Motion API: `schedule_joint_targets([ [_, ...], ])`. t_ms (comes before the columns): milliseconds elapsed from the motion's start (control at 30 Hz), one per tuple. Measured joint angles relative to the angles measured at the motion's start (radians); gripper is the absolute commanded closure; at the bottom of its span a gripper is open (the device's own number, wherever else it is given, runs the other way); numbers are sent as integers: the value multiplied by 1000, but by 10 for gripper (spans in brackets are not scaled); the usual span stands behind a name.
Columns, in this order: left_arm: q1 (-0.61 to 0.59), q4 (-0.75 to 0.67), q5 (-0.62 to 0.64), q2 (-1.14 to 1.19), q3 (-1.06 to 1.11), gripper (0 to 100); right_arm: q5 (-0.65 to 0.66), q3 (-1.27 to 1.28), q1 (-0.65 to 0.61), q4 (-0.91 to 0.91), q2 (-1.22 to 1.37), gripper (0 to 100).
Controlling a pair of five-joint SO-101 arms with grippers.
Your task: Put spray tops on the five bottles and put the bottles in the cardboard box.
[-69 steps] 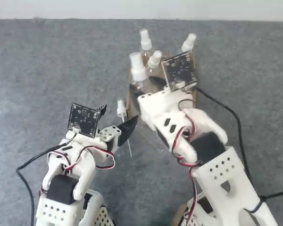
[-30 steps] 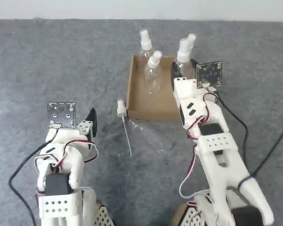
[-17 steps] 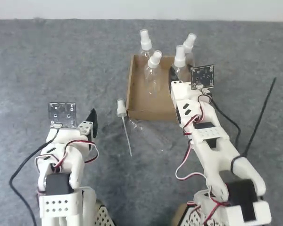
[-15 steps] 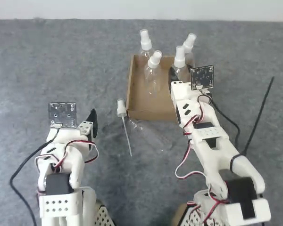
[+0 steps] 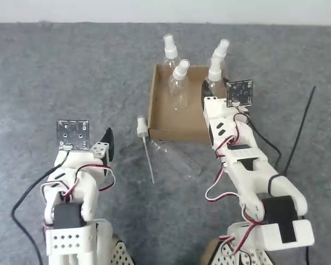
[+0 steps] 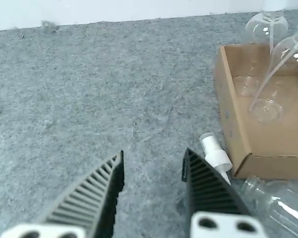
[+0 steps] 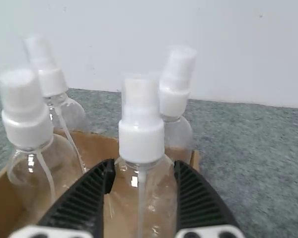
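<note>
Lowering a capped bottle [image 5: 214,70] into the cardboard box [image 5: 153,105] looks like the step in hand. The right end effector [image 7: 143,168] hugs the bottle's clear body from both sides and appears to grip it, at the right side of the box in the high view. Another capped bottle [image 5: 179,87] stands inside the box. Two more [image 5: 169,51] [image 5: 221,51] stand at its upper edge; whether inside or just beyond, I cannot tell.

Next, I judge, the bottle must be let go upright, without knocking its neighbours. The last pair then needs joining. The loose spray top [image 5: 142,126] lies on the tabletop [image 5: 71,72] just left of the box, and the bare bottle [image 5: 174,157] lies on its side below the box.

The left end effector [image 6: 151,163] hangs at lower left, fingers moderately apart and holding nothing.

Compared with 2.3 seconds ago, the left arm has drawn back from the loose spray top. Within that time the held bottle has come down from above the box's upper right corner.
</note>
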Motion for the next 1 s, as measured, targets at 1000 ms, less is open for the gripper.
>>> schedule_joint_targets([
  [1000,0,0,0,0,0,825,-34,-52,0,-60,74,989],
])
